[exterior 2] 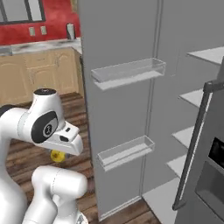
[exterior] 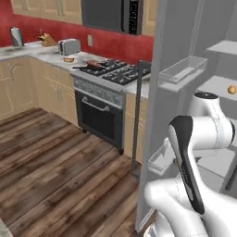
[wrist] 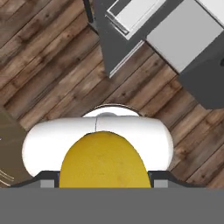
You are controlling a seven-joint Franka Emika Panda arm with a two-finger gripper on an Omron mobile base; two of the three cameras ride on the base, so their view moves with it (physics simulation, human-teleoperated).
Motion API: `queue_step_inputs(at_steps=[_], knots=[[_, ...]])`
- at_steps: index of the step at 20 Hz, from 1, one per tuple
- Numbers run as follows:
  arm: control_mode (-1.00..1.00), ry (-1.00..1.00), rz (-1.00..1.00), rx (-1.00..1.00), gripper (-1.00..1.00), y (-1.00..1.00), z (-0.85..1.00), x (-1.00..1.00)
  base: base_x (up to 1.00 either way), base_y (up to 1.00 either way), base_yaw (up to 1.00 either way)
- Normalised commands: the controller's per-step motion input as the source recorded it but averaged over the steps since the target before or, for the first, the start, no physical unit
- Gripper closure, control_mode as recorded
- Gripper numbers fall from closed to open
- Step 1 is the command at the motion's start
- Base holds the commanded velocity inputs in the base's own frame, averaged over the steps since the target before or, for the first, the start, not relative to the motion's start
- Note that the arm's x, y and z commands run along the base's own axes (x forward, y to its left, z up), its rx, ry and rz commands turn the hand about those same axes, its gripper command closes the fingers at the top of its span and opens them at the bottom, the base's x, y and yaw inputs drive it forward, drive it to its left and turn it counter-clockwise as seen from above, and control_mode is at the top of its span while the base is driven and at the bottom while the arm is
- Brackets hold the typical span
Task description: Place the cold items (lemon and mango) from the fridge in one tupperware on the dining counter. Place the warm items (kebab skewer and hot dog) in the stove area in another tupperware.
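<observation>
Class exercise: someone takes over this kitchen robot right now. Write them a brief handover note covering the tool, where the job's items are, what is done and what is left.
Tool: shut on the lemon, carried low over the wood floor beside the open fridge.
Mango: the orange fruit on a fridge shelf looks like it, not yet fetched.
Stove: a pan sits on it; the skewer and hot dog are too small to make out.
Done: lemon taken out.
Left: put the lemon in a tupperware on the dining counter, fetch the mango, then box the warm items.
</observation>
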Motion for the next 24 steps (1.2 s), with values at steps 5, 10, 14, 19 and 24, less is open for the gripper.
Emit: queue_step_inputs(at_steps=[5,10,14,19,24], knots=[[1.00,0.00,0.00,0.00,1.00,0.00,0.00,0.00,-0.43,0.44,0.89],[1.00,0.00,0.00,0.00,1.00,0.00,0.00,0.00,0.03,0.28,0.79],[1.00,0.00,0.00,0.00,1.00,0.00,0.00,0.00,0.56,0.01,0.34],[1.00,0.00,0.00,0.00,1.00,0.00,0.00,0.00,0.77,0.22,0.14],[1.00,0.00,0.00,0.00,1.00,0.00,0.00,0.00,1.00,0.04,0.01]])
